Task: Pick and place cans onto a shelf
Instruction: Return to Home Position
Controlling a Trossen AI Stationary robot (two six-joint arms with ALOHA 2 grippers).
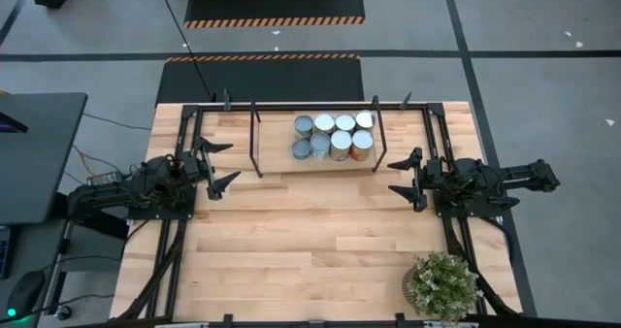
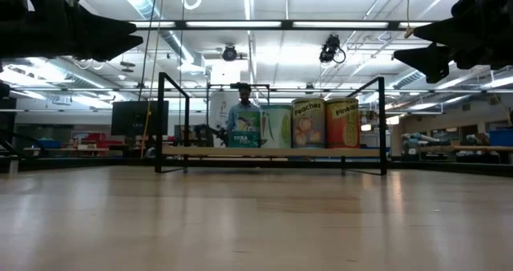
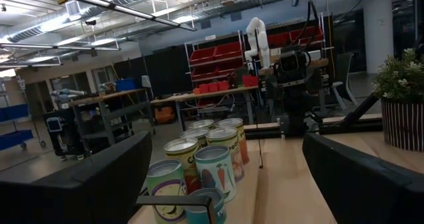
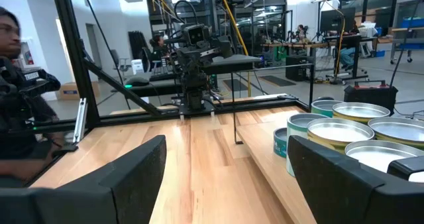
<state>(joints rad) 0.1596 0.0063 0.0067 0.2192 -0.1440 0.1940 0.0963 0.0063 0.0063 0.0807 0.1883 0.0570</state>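
Standing in two rows on the shelf (image 1: 276, 146), silver-topped labelled cans (image 1: 334, 137) are flanked by wide-spread, empty left gripper (image 1: 233, 162) and right gripper (image 1: 390, 176).

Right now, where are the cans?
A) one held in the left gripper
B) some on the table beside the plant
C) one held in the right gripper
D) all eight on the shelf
D: the high view shows all eight cans packed in two rows on the shelf, while the left gripper and right gripper sit open and empty at the sides.
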